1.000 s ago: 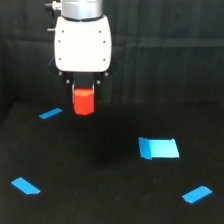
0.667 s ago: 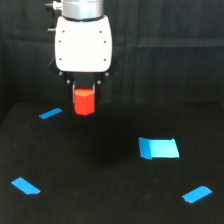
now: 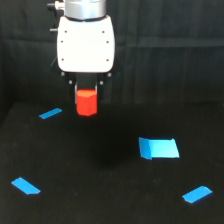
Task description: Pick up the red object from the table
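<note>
Exterior view: the xArm6's white gripper [image 3: 86, 102] hangs above the far part of the table [image 3: 100, 200], its dark fingers pinching the red object [image 3: 86, 102] by its upper portion. The stubby block sits directly under the gripper body, its lower faces exposed, and no part of it appears to touch the black surface. A dim shadow on the table below and toward the near edge suggests the block is raised clear of the table, though how high cannot be read from this single angle.

Blue tape pieces mark the surface: a short strip [image 3: 50, 113] near the far edge on the exterior view's left, a larger rectangular patch [image 3: 159, 148] toward the exterior view's right, one strip [image 3: 25, 185] toward the near corner on the exterior view's left and another [image 3: 197, 193] toward the near corner on the exterior view's right. None lies under the block.

The grip looks centred, which should hold the block level. The pick appears essentially done; the risk left is the block slipping if the pinch is shallow.
</note>
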Motion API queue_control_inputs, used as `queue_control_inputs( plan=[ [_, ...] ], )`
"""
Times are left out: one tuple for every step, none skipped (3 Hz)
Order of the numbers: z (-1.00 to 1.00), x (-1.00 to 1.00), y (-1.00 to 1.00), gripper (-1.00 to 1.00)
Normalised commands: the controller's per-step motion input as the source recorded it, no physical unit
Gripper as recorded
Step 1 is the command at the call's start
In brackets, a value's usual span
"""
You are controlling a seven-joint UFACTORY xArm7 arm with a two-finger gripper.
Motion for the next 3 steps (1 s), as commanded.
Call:
queue_control_inputs(
  plan=[
    [0.0,0.07,-0.01,-1.0],
    [0.04,0.07,-0.04,-0.96],
    [-0.02,-0.02,-0.14,-0.95]
  ],
)
